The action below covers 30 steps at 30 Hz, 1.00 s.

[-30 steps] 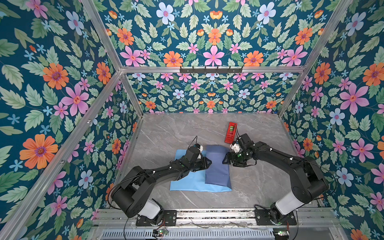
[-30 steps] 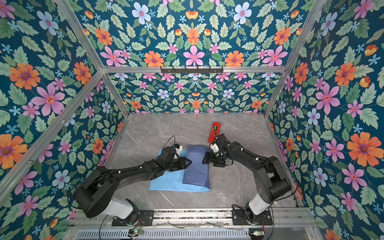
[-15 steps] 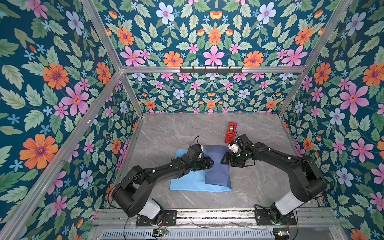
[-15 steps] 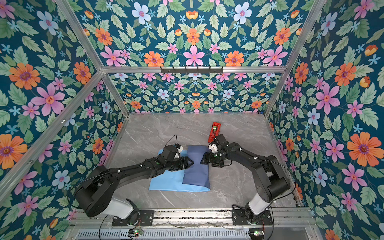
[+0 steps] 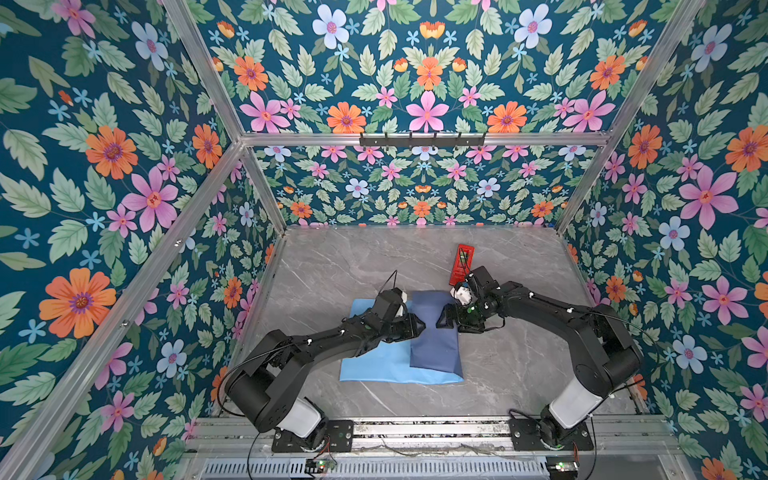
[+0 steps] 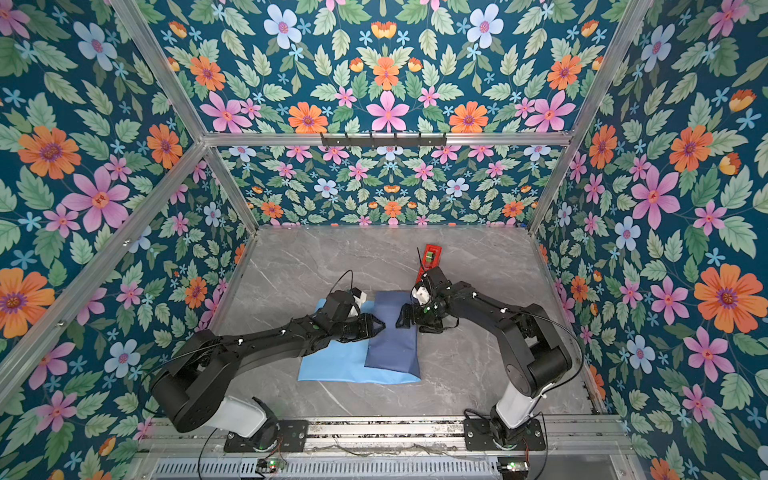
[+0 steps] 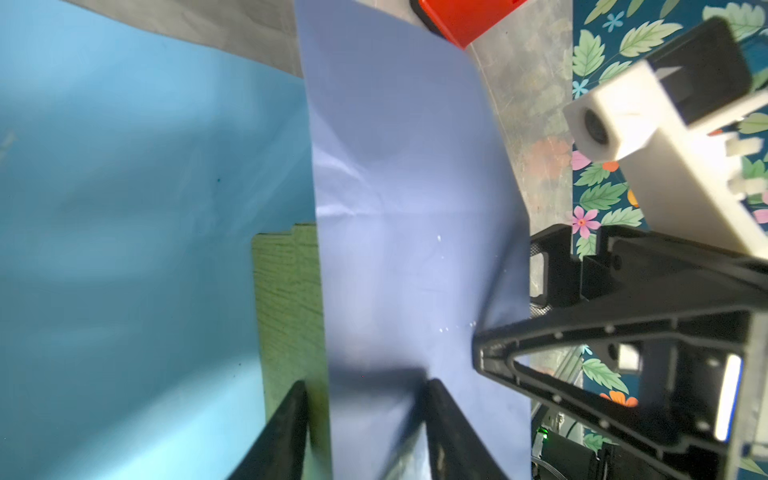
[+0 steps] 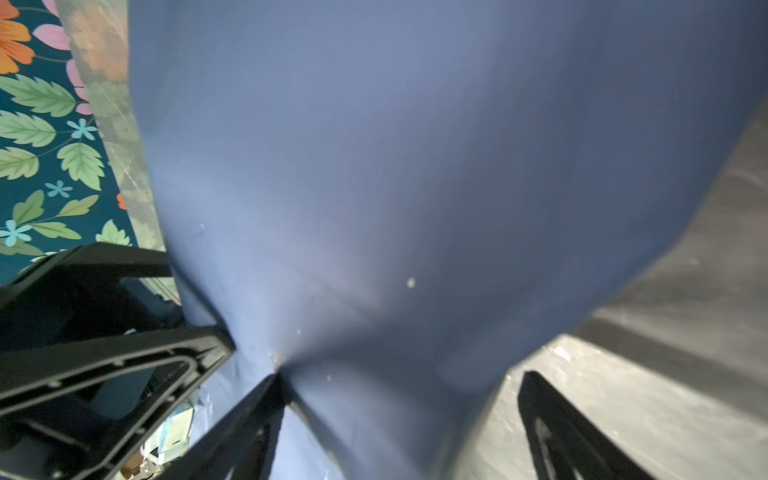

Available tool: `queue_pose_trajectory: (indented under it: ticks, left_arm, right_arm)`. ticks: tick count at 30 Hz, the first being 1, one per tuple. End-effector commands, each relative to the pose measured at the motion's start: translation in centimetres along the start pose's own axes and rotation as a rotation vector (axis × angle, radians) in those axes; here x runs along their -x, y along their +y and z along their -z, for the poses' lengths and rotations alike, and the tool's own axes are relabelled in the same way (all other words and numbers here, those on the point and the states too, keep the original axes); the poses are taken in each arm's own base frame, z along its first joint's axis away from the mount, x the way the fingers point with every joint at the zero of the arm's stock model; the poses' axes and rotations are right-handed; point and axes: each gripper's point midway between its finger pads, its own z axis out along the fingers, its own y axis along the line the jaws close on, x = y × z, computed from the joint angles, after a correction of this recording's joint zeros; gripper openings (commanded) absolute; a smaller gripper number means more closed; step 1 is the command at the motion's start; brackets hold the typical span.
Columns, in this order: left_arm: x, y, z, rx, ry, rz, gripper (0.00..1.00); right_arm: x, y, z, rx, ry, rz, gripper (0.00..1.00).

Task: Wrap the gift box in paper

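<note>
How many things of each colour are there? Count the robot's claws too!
Blue paper: 1
Green box, peeking out from under the paper: 1
Red tape dispenser: 1
Black grippers: 2 (left gripper, right gripper)
Total: 5

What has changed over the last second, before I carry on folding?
The left claw barely moved, staying over the edge of the dark flap of the paper folded over the gift box. The right claw edged leftward toward it, so the gap between them narrowed. No grasp or release shows. The paper, the box and the red tape dispenser stayed put.
</note>
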Motion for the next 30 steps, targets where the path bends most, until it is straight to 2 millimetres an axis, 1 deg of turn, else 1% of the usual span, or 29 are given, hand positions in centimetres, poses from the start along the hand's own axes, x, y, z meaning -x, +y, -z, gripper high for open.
queue_pose_trajectory:
  ticks: [1, 4, 5, 10, 15, 21, 24, 28, 30]
  left_arm:
    - [-1.9, 3.4, 0.1, 0.129, 0.046, 0.016, 0.39]
    - [-2.3, 4.0, 0.1, 0.141, 0.047, 0.023, 0.36]
    - [-2.3, 4.1, 0.1, 0.143, 0.045, 0.026, 0.35]
    - [-2.6, 4.7, 0.1, 0.154, 0.042, 0.034, 0.31]
    - [-2.9, 5.0, 0.2, 0.158, 0.040, 0.044, 0.29]
    - [-2.8, 4.8, 0.4, 0.147, 0.031, 0.051, 0.31]
    - [-2.2, 4.1, 0.6, 0.125, 0.013, 0.051, 0.39]
    - [-0.8, 1.8, 1.0, 0.053, -0.022, 0.046, 0.64]
    - [-0.3, 0.5, 1.1, 0.007, -0.029, 0.043, 0.72]
  right_arm:
    - [-0.3, -2.1, 0.7, -0.132, -0.001, 0.003, 0.89]
    - [-0.3, -2.1, 1.1, -0.133, 0.000, 0.000, 0.89]
    - [0.0, -1.5, 2.1, -0.120, -0.027, 0.013, 0.89]
    - [-0.2, -1.1, 3.3, -0.074, -0.033, -0.003, 0.90]
    - [-0.4, -1.0, 2.8, -0.046, -0.016, -0.021, 0.90]
    - [-0.6, -2.6, 1.8, -0.107, 0.006, -0.035, 0.88]
    - [-0.8, -2.9, 1.5, -0.122, 0.015, -0.033, 0.87]
    - [-1.2, -3.0, 1.3, -0.129, 0.023, -0.029, 0.86]
    - [-1.4, -3.1, 1.3, -0.137, 0.029, -0.026, 0.86]
